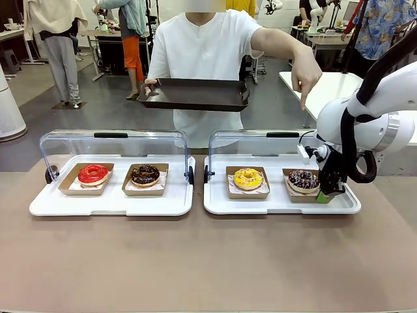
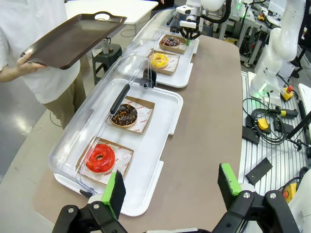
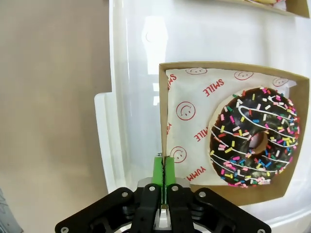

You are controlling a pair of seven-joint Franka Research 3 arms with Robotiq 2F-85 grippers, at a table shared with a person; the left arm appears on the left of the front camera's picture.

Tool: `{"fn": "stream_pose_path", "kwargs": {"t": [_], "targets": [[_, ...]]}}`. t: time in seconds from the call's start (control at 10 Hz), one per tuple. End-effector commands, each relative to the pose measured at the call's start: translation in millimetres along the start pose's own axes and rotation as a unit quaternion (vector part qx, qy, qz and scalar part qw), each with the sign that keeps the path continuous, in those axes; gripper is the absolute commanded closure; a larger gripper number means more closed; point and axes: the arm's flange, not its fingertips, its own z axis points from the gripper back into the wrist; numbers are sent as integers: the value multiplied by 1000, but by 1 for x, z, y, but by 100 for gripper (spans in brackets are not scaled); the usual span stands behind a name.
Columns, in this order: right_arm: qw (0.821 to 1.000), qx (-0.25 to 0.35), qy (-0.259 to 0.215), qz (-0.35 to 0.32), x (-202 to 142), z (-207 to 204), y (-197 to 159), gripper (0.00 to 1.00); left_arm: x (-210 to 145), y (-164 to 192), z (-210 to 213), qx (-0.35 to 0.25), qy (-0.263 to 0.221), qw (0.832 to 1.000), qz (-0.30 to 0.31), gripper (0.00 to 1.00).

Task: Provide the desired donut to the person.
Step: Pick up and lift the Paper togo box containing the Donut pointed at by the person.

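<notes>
Brown bench [image 1: 195,261] up front, busy lab behind, other folks well off in the bkgd. Two white trays side by side on it, clear lids tipped back on the far side.

Left tray [image 1: 39,205]: red donut [image 1: 93,173] on the left, choc donut [image 1: 144,174] on the right, each in its own card box. Right tray [image 1: 215,203]: yellow donut [image 1: 248,177] on the left, sprinkle donut [image 1: 303,179] on the right.

Person [image 1: 205,52] in a white shirt stands at the far side. Dark serving tray [image 1: 195,94] held level by person's one hand [image 1: 151,85]. Person's other hand [image 1: 305,75] has its index finger pointing straight down, above the right end of the right tray.

Right hand [image 1: 324,194] is down at the right end of the sprinkle donut's card box [image 3: 218,67]. Wrist cam: green pads squeezed tight together w/ the box's thin side wall pinched between them. Donut itself untouched, sitting on printed paper, and the box lies flat on the tray.

Left hand [image 2: 172,187] is held up high, out of the front view, its cam looking across at the trays. Fingers spread wide, nothing between them.
</notes>
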Motion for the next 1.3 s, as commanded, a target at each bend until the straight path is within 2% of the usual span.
{"fn": "stream_pose_path", "kwargs": {"t": [0.0,0.1,0.2,0.5,0.8,1.0,1.2], "targets": [[1000,-9,1,17,2,0,9,100,1,-1,2,-2,-6,1000,-3,0],[999,-6,26,-20,13,14,24,100,1,-1,2,-2,-6,1000,-3,0],[999,-4,32,-11,24,31,42,100,1,-1,2,-2,-6,1000,-3,0],[997,0,64,-41,44,85,97,100,1,-1,2,-2,-6,1000,-3,0],[999,-17,45,12,53,142,152,100,1,-1,2,-2,-6,1000,-3,0],[999,-41,30,17,57,190,172,100,1,-1,2,-2,-6,1000,-3,0],[998,-46,-6,37,67,243,181,100,1,-1,2,-2,-6,1000,-3,0]]}}
